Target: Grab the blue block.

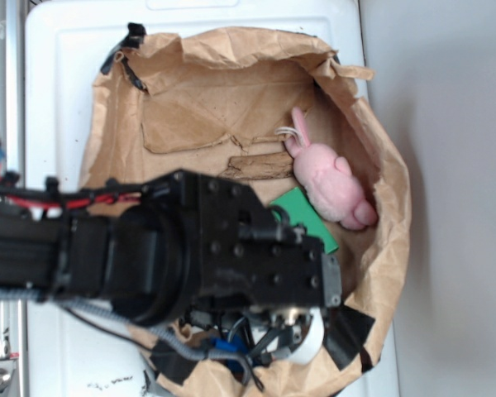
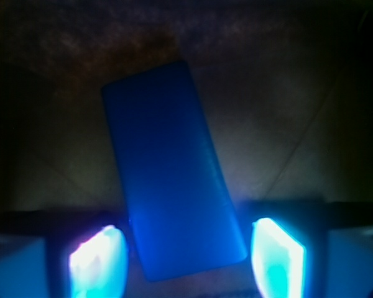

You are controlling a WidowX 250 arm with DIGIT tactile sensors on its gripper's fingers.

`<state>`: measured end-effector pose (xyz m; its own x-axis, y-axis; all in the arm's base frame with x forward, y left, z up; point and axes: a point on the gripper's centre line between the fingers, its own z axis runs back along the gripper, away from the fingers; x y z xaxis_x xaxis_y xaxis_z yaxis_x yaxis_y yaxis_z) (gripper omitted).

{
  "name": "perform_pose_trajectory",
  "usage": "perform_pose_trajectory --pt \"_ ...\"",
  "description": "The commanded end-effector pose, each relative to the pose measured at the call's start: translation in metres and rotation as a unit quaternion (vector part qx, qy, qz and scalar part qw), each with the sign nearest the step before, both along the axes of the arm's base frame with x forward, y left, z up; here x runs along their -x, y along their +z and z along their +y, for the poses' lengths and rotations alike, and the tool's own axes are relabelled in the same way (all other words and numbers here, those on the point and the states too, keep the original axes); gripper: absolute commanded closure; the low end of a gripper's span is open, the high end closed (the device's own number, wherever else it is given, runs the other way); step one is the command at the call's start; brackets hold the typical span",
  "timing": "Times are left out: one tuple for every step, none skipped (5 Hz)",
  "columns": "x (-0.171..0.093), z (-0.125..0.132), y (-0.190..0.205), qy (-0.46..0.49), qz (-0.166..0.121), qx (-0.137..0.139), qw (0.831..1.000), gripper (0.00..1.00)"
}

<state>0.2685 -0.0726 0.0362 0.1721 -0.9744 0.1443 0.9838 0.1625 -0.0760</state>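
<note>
Blue block [image 2: 174,171] lying flat on brown paper, slightly tilted, its near end between the glowing fingertips [image 2: 96,264] (a gap shows on each side). Jaws spread wide, not touching it. Gripper [image 2: 186,264] points down into the paper bag [image 1: 380,149]; beside the arm [image 1: 190,248], a green block [image 1: 302,211] and pink plush rabbit [image 1: 331,178].

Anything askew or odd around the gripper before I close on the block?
The blue block lies skewed between the open gripper fingers, its long axis tilted rather than square to them. Otherwise only the torn, crumpled brown paper lining the bin stands out.
</note>
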Motion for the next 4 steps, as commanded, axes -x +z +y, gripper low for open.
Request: perform_pose_trajectory --pt "0.007 -0.003 0.023 -0.022 -0.042 0.013 0.999 0.0" --pt "0.013 -0.011 0.009 -0.03 -0.052 0.004 0.998 0.0" --pt "0.014 -0.016 -0.001 -0.023 -0.05 -0.009 0.998 0.0" --pt "0.02 -0.016 0.0 0.005 -0.049 -0.008 0.999 1.0"
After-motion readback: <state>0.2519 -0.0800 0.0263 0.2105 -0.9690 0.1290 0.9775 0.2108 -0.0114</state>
